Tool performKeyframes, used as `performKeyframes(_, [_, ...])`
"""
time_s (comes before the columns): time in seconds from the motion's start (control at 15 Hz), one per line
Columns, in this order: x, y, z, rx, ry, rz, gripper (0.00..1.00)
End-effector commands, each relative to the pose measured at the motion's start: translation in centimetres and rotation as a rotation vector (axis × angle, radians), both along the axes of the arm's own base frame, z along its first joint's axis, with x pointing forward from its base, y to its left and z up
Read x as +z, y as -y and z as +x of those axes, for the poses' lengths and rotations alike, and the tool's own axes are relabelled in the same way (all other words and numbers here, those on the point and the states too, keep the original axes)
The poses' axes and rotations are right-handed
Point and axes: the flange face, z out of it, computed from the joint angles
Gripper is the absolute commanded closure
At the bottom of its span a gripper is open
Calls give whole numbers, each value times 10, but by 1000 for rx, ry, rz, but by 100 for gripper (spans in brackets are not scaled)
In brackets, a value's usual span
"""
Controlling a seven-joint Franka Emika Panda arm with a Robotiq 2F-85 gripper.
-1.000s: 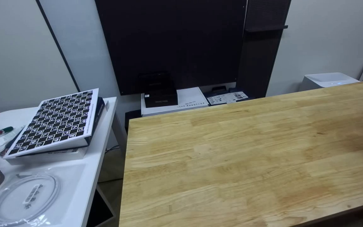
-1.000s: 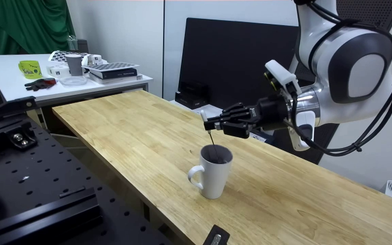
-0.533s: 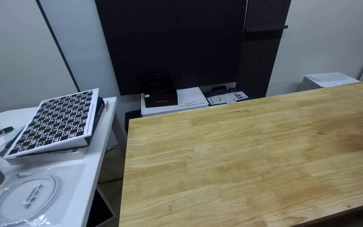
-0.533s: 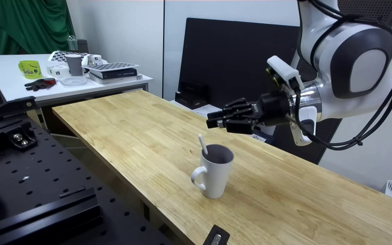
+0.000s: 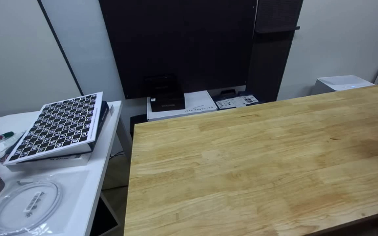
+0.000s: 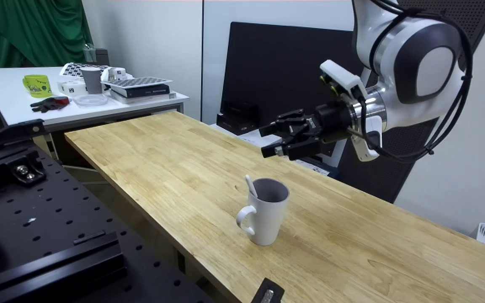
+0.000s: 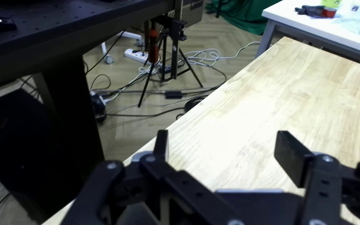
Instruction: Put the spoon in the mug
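There's the claw [image 6: 268, 140], fingers spread well apart in mid-air; lower down, the spoon [image 6: 251, 186] leans in the white mug [image 6: 266, 221], pale handle poking above the rim, mug upright on the wooden table [image 6: 331, 240]

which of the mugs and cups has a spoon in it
The white mug on the wooden table: a pale spoon sticks up above its rim. No spoon shows in the green mug or grey cup on the white table.
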Motion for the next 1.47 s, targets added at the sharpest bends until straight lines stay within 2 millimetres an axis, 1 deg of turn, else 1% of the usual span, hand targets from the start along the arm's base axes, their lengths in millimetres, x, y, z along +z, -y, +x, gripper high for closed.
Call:
performKeyframes(0.0, [22, -29, 33, 146, 78, -120, 0])
performKeyframes(0.07, [28, -40, 40, 184, 106, -156, 0])
performKeyframes(0.27, [49, -81, 57, 304, 211, -252, 0])
performKeyframes(0.33, [62, -90, 62, 341, 247, -287, 0])
performKeyframes(0.4, [75, -97, 64, 380, 278, -325, 0])
performKeyframes(0.6, [99, -123, 62, 505, 369, -436, 0])
performKeyframes(0.73, [113, -134, 57, 581, 438, -507, 0])
performKeyframes(0.93, [128, -146, 53, 667, 574, -608, 0])
performKeyframes(1.13, [138, -153, 49, 673, 755, -688, 0])
performKeyframes(1.27, [142, -157, 44, 630, 880, -725, 0])
performKeyframes(1.33, [130, -154, 61, 650, 799, -706, 0])
performKeyframes(1.4, [132, -156, 57, 645, 840, -720, 0])
